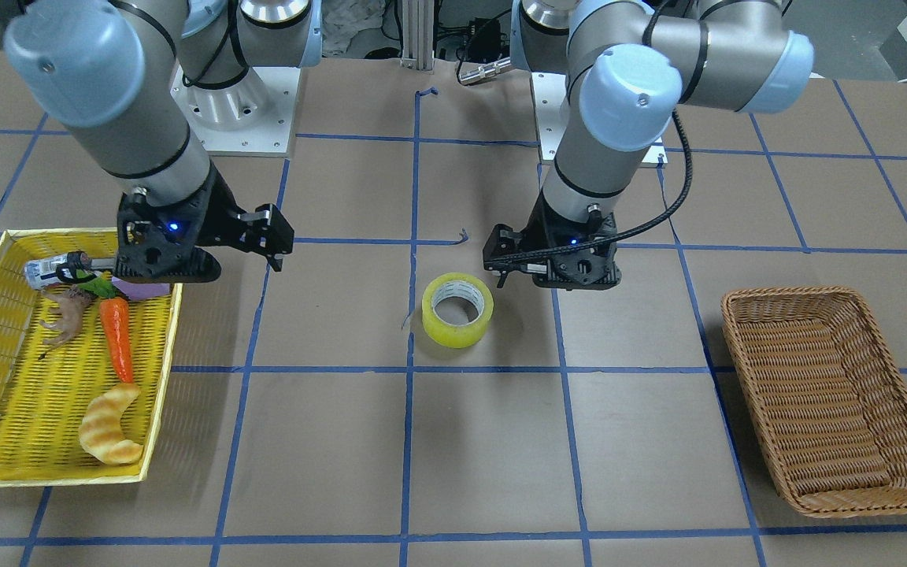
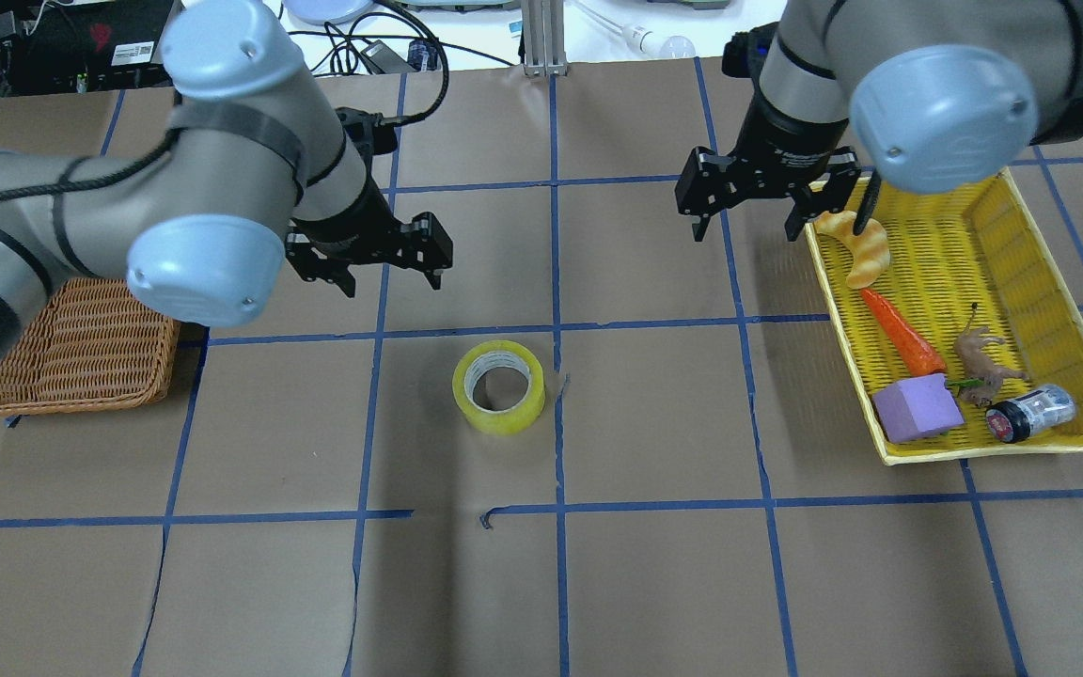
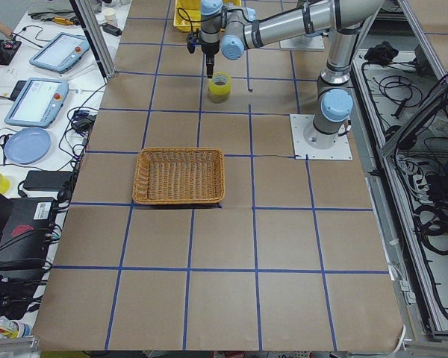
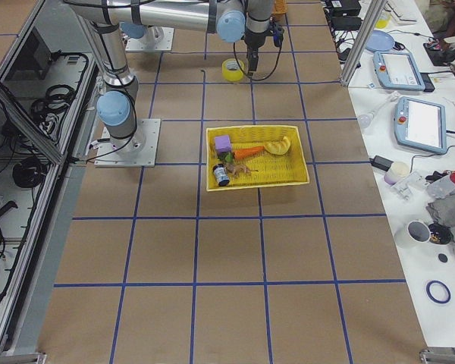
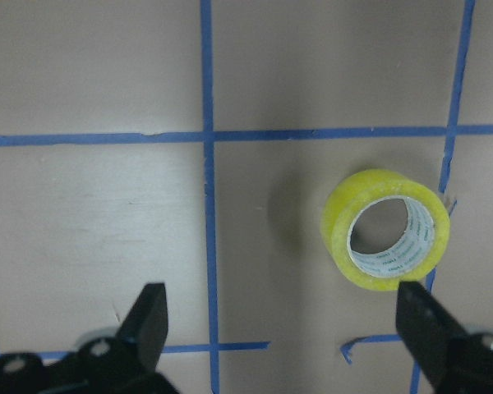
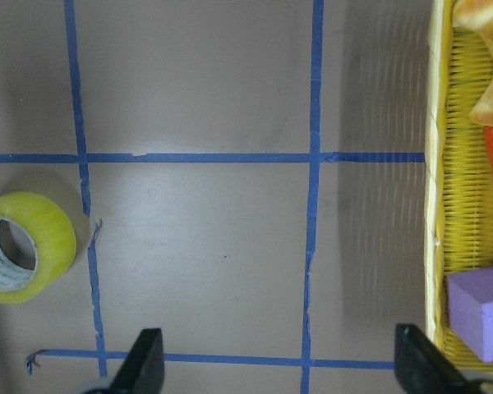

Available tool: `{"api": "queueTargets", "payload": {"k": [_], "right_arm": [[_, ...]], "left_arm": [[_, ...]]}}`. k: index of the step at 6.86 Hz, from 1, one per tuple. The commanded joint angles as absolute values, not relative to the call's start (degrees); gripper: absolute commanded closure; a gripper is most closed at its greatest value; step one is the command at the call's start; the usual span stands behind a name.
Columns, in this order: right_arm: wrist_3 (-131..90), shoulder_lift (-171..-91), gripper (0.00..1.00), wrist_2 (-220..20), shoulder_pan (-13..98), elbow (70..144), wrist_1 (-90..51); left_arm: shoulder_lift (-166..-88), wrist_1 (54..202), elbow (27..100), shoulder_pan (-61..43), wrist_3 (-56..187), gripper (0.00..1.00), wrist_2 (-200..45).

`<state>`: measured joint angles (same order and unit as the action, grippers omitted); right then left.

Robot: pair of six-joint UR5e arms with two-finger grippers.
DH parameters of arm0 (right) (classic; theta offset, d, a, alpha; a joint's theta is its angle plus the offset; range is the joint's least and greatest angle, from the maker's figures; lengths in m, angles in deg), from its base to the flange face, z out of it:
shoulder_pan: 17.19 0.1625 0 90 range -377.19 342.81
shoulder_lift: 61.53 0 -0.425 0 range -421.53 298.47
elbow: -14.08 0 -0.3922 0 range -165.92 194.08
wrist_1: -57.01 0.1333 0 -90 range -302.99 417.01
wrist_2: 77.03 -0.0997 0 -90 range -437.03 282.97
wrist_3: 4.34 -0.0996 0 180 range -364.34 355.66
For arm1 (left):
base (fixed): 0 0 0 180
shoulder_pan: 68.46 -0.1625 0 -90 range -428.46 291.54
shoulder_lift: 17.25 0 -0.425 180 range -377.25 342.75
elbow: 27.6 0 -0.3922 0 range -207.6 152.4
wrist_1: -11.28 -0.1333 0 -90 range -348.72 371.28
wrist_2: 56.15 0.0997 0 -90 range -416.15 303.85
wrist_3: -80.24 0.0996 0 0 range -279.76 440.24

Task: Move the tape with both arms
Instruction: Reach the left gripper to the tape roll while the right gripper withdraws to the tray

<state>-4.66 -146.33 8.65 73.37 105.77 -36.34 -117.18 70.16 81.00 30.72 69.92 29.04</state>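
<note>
Fig.: 1 tape (image 2: 498, 386) lies flat at table (image 2: 654, 583) centre, touching neither of my 2 grippers. Left gripper (image 2: 392, 282) & right gripper (image 2: 745, 232): fingers spread, both empty. 2 baskets: 1 wicker basket (image 2: 81, 357), 1 yellow basket (image 2: 1002, 244) w/ 5 items.

The yellow tape roll (image 2: 498, 386) lies flat mid-worktop. Nearer the far edge, the left gripper (image 2: 392, 282) and right gripper (image 2: 745, 233) hover, jaws spread. A wicker basket (image 2: 81, 353) sits at the left edge and a yellow tray (image 2: 1002, 244) at the right.
</note>
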Motion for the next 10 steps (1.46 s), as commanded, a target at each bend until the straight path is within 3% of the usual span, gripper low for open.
{"api": "queueTargets", "payload": {"k": [1, 5, 7, 8, 9, 10], "right_arm": [[-4.3, -147.5, 0.0, 8.7, 72.5, 105.9, -35.6], [-4.2, -147.7, 0.0, 17.3, 72.5, 105.9, -34.7], [-4.2, -148.4, 0.0, 17.0, 72.6, 105.9, -34.7], [-4.2, -148.4, 0.0, 14.7, 72.6, 105.9, -35.2], [-4.2, -148.4, 0.0, 14.3, 72.5, 105.9, -35.5], [-4.2, -148.4, 0.0, 14.2, 72.5, 105.9, -35.6]], "left_arm": [[-121.0, 66.4, 85.3, 31.3, 69.5, 0.0, 24.9], [-125.4, 65.5, 87.7, 31.4, 69.6, 0.03, 24.4], [-127.4, 59.8, 87.4, 31.3, 70.9, 0.19, 24.4], [-127.6, 59.8, 87.0, 31.2, 70.5, 0.69, 24.4], [-127.6, 60.2, 86.1, 31.1, 71.0, 0.96, 24.6], [-127.6, 61.2, 86.0, 31.2, 71.2, 1.0, 24.4]]}}
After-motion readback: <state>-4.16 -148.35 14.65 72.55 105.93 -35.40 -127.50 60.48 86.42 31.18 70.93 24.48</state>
